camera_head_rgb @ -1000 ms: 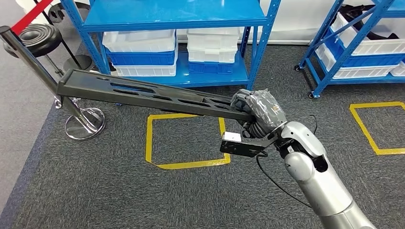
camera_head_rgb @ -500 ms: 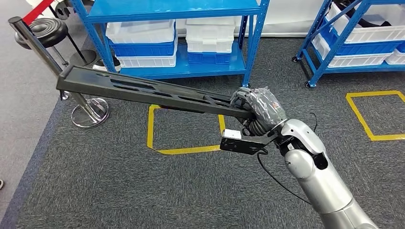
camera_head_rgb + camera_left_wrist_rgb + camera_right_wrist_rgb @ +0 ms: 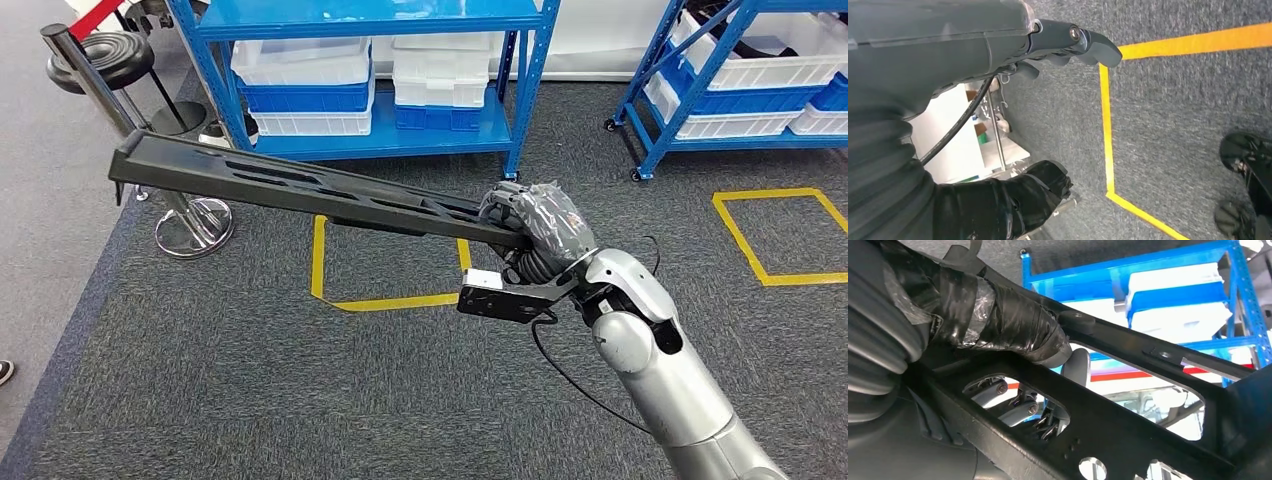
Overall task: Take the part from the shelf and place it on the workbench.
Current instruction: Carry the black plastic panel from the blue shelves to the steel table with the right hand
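Observation:
The part (image 3: 290, 185) is a long black slotted bar, held out level over the carpet and reaching to the left. My right hand (image 3: 535, 228) grips its near end, fingers wrapped over the top. Up close in the right wrist view, the taped thumb (image 3: 1013, 325) presses on the bar (image 3: 1128, 435) while other fingers show through a slot. My left hand (image 3: 1013, 125) hangs by my side over the carpet, fingers apart and holding nothing.
Blue shelf racks (image 3: 520, 70) with white and blue bins (image 3: 305, 75) stand ahead and at the right (image 3: 700, 90). A barrier post on a round base (image 3: 195, 225) and a black stool (image 3: 105, 60) stand near the bar's far end. Yellow tape squares (image 3: 390, 300) mark the grey carpet.
The view has shifted only slightly: shelves and floor marks slid a little up the picture. The bar stays in my right hand, its far end now in front of the post.

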{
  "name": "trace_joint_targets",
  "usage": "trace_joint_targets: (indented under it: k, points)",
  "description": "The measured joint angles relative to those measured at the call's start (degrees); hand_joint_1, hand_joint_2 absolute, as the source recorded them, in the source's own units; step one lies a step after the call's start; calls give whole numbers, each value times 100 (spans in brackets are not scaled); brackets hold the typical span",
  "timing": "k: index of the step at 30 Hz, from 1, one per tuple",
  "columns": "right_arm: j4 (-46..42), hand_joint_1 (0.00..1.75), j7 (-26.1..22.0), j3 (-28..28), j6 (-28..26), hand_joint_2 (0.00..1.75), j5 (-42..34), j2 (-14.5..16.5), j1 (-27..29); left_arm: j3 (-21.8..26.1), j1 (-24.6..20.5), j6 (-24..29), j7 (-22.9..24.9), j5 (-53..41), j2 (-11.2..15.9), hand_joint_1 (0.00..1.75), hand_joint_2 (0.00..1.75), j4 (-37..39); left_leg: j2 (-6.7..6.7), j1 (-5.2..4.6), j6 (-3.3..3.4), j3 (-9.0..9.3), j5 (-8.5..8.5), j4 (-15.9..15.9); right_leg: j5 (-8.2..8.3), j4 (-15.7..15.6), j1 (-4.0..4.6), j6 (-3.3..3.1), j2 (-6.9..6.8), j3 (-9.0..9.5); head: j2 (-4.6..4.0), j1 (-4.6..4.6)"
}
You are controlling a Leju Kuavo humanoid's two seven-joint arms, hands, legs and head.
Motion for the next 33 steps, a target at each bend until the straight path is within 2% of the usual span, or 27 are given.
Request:
trace_joint_targets:
  k: [1, 4, 6, 7, 9, 10, 11, 12, 14, 16, 18, 20, 21, 22, 24, 25, 26, 27, 28, 30, 31, 32, 33]
  points:
    - [-1, 175, -1, 0, 0, 175, -3, 1, -7, 5, -2, 0, -3, -1, 1, 0, 175, 0, -1, -9, -36, -33, 6, 30, 8, -185, 13, -23, 3, 98, 0, -1]
    - [-3, 175, 1, 0, 1, 175, -7, 1, -12, 14, -8, -3, -8, -2, 0, 0, 175, 0, -3, -10, -153, -81, 38, 41, 37, -273, 44, -137, 8, 80, 0, -1]
    - [-3, 175, 4, 0, 1, 175, -7, -1, -20, 15, -5, -8, -8, -2, -1, 0, 175, 0, -9, 10, -203, -165, -103, 208, 96, -321, 32, -237, 4, 66, 0, -1]
    - [-3, 175, 5, 0, 1, 175, -7, -1, -21, 16, -4, -10, -8, -2, -1, 0, 175, 0, -13, 16, -220, -282, -273, 460, 123, -341, 32, -281, 2, 52, 0, -3]
    - [-2, 175, 3, 0, 1, 175, -8, -1, -17, 17, -4, -10, -10, -2, 1, 0, 175, 0, -18, 18, -239, -620, -670, 1217, 157, -343, 59, -330, 0, 0, 0, -5]
    - [-1, 175, 4, 0, 2, 175, -8, -1, -12, 18, -3, -11, -11, -2, 1, 0, 175, 0, -20, 17, -240, -752, -784, 1528, 172, -340, 76, -341, -1, -27, 0, -5]
    - [0, 175, 4, 0, 3, 175, -8, -1, -8, 19, -2, -10, -12, -2, 2, 0, 175, 0, -20, 17, -231, -791, -791, 1655, 186, -333, 93, -347, 0, -50, 0, -5]
    - [1, 175, 5, 0, 4, 175, -8, -1, -6, 19, 0, -10, -12, -2, 2, 0, 175, 0, -21, 14, -211, -714, -692, 1549, 198, -325, 108, -347, 2, -68, 0, -5]
    - [1, 175, 5, 0, 4, 175, -8, -1, -7, 20, 5, -10, -12, -2, 10, 0, 175, -2, -26, -15, -123, -286, -347, 793, 215, -310, 129, -339, 4, -83, 0, -4]
    - [-1, 175, 5, 0, 3, 175, -8, -1, -15, 22, 7, -10, -13, -2, 25, 0, 175, -7, -22, -62, -37, 48, -156, 143, 235, -295, 141, -306, -2, -97, 0, -3]
    - [-1, 175, 5, 0, 3, 175, -8, 1, -17, 23, 7, -9, -16, -2, 36, 0, 175, -10, -19, -97, 6, 88, -131, -1, 270, -302, 129, -247, -15, -112, 0, -4]
    - [-3, 175, 5, 0, 8, 175, -18, 1, -20, 23, 7, -4, -19, -3, 40, 0, 175, -11, -17, -80, 49, 109, -47, -84, 284, -315, 121, -177, -17, -113, 0, -3]
    - [-3, 175, 8, 0, 16, 175, -30, 1, -27, 24, 6, -2, -19, -8, 41, 0, 175, -11, -10, -63, 78, 126, 5, -136, 215, -244, 119, -141, -8, -144, 0, -2]
    - [-4, 175, 14, 0, 26, 175, -45, -1, -34, 25, 5, 0, -18, -16, 39, 0, 175, -11, 1, -42, 97, 135, 52, -182, 79, -64, 116, -109, 2, -221, 0, -1]
    - [-1, 175, 31, 0, 57, 175, -75, -10, -40, 26, 3, -1, -18, -35, 35, 0, 175, -11, 36, -37, 121, 102, 90, -190, -321, 626, 84, -50, 14, -514, 0, 1]
    - [2, 175, 39, 0, 72, 175, -85, -15, -40, 26, 4, -2, -18, -44, 32, 0, 175, -11, 55, -36, 121, 77, 94, -175, -458, 964, 67, -26, 14, -654, 0, 0]
    - [6, 175, 46, 0, 85, 175, -93, -23, -38, 27, 5, -5, -21, -50, 30, 0, 175, -11, 77, -33, 119, 56, 94, -155, -499, 1159, 51, -6, 11, -725, 0, 0]
    - [10, 175, 53, 0, 93, 175, -99, -31, -39, 27, 6, -8, -26, -56, 27, 0, 175, -11, 96, -28, 111, 43, 88, -134, -425, 1123, 35, 9, 4, -686, 0, 0]
    - [13, 175, 61, 0, 97, 175, -102, -40, -43, 27, 6, -10, -33, -64, 23, 0, 175, -11, 121, -21, 96, 36, 76, -109, -263, 864, 22, 20, -23, -535, 0, 0]
    - [14, 175, 70, 0, 98, 175, -106, -56, -68, 29, 10, -15, -48, -82, 19, 0, 175, -11, 176, -24, 37, 24, 28, -41, 28, 120, 30, 18, -184, -148, 0, 1]
    - [12, 175, 73, 0, 97, 175, -108, -58, -86, 31, 15, -16, -54, -91, 20, 0, 175, -11, 205, -35, 3, 14, 4, -10, 95, -135, 44, -13, -246, -27, 0, -3]
    - [9, 175, 75, 0, 96, 175, -110, -60, -100, 33, 19, -16, -62, -98, 22, 0, 175, -11, 239, -51, -29, 6, -13, 12, 99, -249, 63, -51, -279, 14, 0, -4]
    - [7, 175, 78, 0, 95, 175, -112, -63, -107, 36, 20, -16, -68, -103, 25, 0, 175, -11, 274, -65, -60, 3, -22, 18, 89, -261, 85, -97, -253, 7, 0, -7]
